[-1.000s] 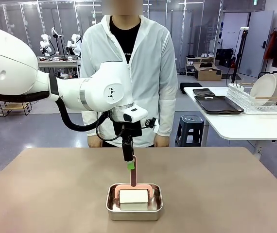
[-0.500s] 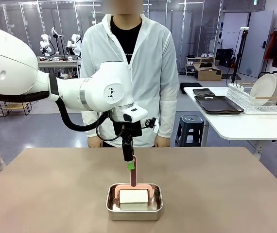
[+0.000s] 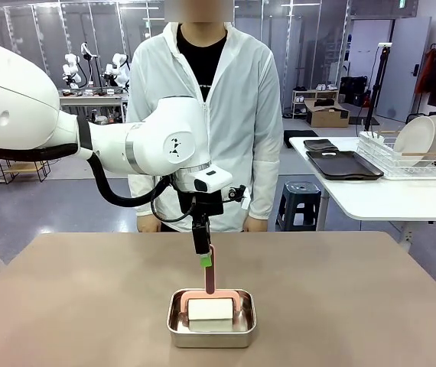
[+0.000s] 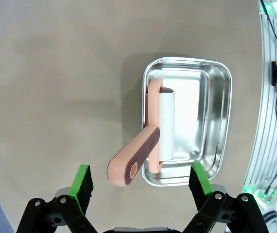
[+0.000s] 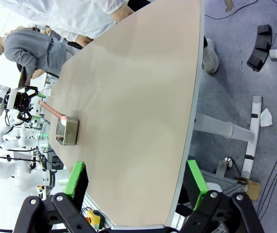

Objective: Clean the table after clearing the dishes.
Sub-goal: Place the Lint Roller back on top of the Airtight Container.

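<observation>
The taupe-brown surface [image 3: 65, 298] spans the front view, with a person in a white jacket [image 3: 203, 99] standing at its far edge. The left arm [image 3: 88, 130] reaches in from the left side and ends above the middle of the surface. A small steel pan [image 3: 211, 319] sits on the surface near the robot's edge, holding a white roller [image 3: 209, 310] with a pink handle [image 3: 209, 269] that rises upright out of the pan. The left claw [image 3: 203, 256] points down at the top of this handle; in the left wrist view its 2 green-padded fingers [image 4: 82, 180] are spread wide on either side of the handle tip, gripping nothing. The right claw [image 5: 133, 187] hangs off to the side of the surface, its fingers spread wide and empty. On a smaller white table [image 3: 386, 195] at the right stand 2 white plates [image 3: 420, 138] upright in a wire rack [image 3: 405, 160], beside dark brown trays [image 3: 342, 163].
</observation>
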`<state>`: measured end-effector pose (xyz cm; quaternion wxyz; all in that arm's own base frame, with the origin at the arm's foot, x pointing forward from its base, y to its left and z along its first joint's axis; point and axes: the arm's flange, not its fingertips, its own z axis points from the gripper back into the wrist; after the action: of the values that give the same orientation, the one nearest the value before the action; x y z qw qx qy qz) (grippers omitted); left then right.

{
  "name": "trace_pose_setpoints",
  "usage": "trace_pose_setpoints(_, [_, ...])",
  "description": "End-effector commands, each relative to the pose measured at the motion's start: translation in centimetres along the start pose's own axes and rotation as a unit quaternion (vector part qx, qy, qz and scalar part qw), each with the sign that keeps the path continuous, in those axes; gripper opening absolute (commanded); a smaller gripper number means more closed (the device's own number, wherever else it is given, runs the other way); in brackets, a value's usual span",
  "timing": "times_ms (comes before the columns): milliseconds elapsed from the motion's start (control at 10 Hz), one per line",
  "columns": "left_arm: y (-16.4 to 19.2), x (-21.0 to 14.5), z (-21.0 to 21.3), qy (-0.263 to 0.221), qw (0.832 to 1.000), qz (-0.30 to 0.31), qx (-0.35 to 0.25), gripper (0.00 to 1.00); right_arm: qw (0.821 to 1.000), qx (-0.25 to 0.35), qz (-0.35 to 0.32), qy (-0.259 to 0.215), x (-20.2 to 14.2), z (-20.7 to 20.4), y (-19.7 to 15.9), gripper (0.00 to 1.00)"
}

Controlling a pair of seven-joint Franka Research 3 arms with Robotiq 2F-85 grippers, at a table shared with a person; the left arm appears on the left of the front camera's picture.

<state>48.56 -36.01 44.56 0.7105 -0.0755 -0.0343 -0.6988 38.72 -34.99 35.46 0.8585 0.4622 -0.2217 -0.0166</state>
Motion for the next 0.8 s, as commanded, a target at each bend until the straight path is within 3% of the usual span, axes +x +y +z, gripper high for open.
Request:
trace_pose_setpoints(0, [-0.2, 0.0, 0.2, 0.002, 1.000, 0.002, -0.002, 1.00, 1.000, -0.007, 0.003, 0.002, -0.5, -0.1, 0.4, 1.00])
trace_pose_setpoints(100, [0.0, 0.0, 0.0, 0.000, 1.000, 0.000, 0.000, 1.00, 1.000, -0.007, 0.003, 0.002, -0.5, -0.1, 0.4, 1.00])
trace_pose_setpoints(300, [-0.1, -5.2, 4.8, -0.093, 0.993, 0.068, 0.027, 1.00, 1.000, -0.007, 0.003, 0.002, -0.5, -0.1, 0.4, 1.00])
trace_pose_setpoints(400, [-0.6, -8.5, 6.6, -0.125, 0.986, 0.108, 0.012, 1.00, 1.000, -0.007, 0.003, 0.002, -0.5, -0.1, 0.4, 1.00])
trace_pose_setpoints(500, [-1.1, -11.8, 7.5, -0.165, 0.971, 0.171, -0.025, 1.00, 1.000, -0.007, 0.003, 0.002, -0.5, -0.1, 0.4, 1.00])
trace_pose_setpoints(700, [-2.2, -19.1, 8.3, -0.295, 0.915, 0.253, -0.112, 1.00, 1.000, -0.007, 0.003, 0.002, -0.5, -0.1, 0.4, 1.00])
